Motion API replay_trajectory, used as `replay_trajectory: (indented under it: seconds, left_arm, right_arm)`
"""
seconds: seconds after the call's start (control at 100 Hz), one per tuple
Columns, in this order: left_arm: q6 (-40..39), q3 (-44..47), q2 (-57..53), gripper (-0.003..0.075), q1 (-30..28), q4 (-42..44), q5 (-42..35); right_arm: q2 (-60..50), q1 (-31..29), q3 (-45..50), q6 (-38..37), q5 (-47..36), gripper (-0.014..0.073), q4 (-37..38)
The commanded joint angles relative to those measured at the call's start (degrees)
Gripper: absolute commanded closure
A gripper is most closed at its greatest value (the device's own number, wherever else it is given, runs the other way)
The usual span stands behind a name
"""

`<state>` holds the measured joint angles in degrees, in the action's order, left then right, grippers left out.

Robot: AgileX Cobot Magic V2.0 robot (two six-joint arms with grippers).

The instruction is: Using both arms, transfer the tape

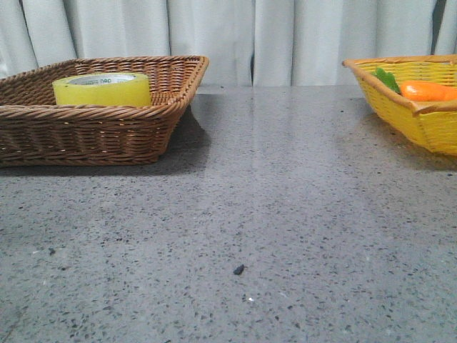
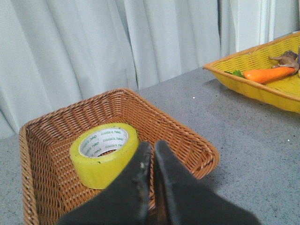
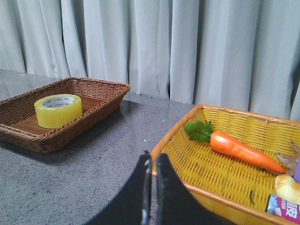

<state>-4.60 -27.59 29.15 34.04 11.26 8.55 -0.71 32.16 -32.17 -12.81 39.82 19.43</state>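
Left wrist view: tape point(image 2: 104, 153) just beyond left claw point(image 2: 151, 151).

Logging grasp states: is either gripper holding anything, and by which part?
Nothing is held. Both the left gripper and right gripper are shut and empty; the tape lies in the brown basket.

Front view looks low across the table point(image 1: 235, 214); both wrist views look down, sharing the brown basket point(image 2: 187, 140).

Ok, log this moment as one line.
tape: in brown basket, untouched | left gripper: shut, near tape | right gripper: shut, by yellow basket | stage: pre-grasp
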Motion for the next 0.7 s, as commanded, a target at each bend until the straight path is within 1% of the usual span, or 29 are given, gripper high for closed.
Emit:
replay_trajectory:
  seconds: [0.0,0.06,0.5,0.55,0.59,0.63,0.69]
  left_arm:
    - [-0.73,-1.50,0.09,0.0741,0.00,-2.71,-4.78]
    - [-0.73,-1.50,0.09,0.0741,0.00,-4.83,-4.54]
    - [-0.73,-1.22,-0.47,0.0741,-0.20,-4.84,-4.46]
    - [-0.08,-0.74,-1.66,0.0741,-1.37,-3.31,-4.46]
    - [0.02,-0.23,-3.10,0.0741,-2.69,-0.16,-5.09]
    - [0.02,0.76,-5.08,0.0741,-4.84,3.34,-5.03]
    - [0.02,3.89,-8.42,0.0741,-8.98,4.14,-4.88]
  right_arm:
    - [1.77,-0.20,-1.06,0.36,-4.58,0.0660,1.14]
    - [1.77,-0.20,-1.06,0.36,-4.58,0.0660,1.14]
    - [1.77,-0.20,-1.06,0.36,-4.58,0.0660,1.14]
    - [1.77,-0.20,-1.06,0.36,-4.58,0.0660,1.14]
    - [1.77,-0.20,-1.06,0.36,-4.58,0.0660,1.14]
    - [1.77,-0.20,-1.06,0.36,-4.58,0.0660,1.14]
    - [1.77,-0.20,-1.06,0.36,-4.58,0.0660,1.14]
